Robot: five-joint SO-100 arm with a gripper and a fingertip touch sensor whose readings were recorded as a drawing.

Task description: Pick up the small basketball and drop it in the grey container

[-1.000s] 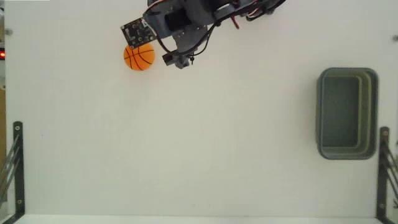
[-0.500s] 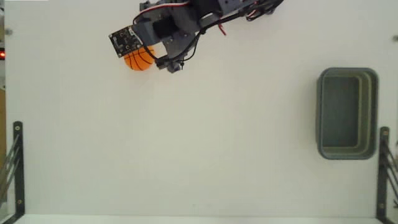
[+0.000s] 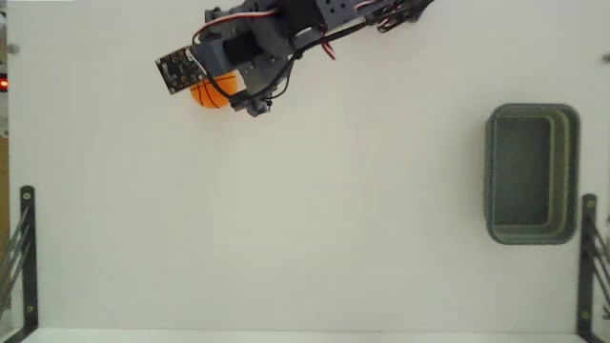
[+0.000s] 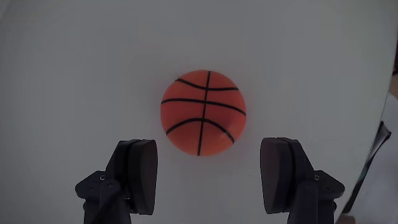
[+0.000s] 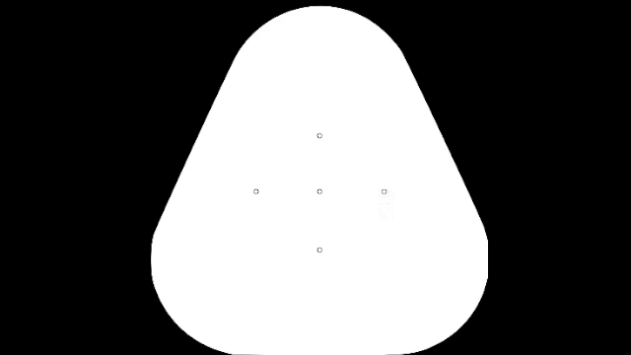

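Note:
The small basketball (image 4: 203, 112), orange with thin black seams, rests on the white table. In the wrist view it lies just beyond my gripper (image 4: 208, 149), centred on the gap between the two dark pads (image 4: 140, 171), which stand wide apart without touching it. My gripper is open and holds nothing. From the fixed view the basketball (image 3: 212, 94) is at the upper left, its top half hidden under the arm's head and camera board (image 3: 181, 69). The grey container (image 3: 492, 176) sits hollow side up far off at the right edge.
Bare white table (image 3: 315, 219) spreads between ball and container. Black metal brackets stand at the lower left (image 3: 26, 257) and lower right (image 3: 588, 267) edges. The arm's body and cables (image 3: 324, 19) reach in from the top edge.
The arm head has swung left and down over the ball, now covering its top half. The ball and the container have not moved.

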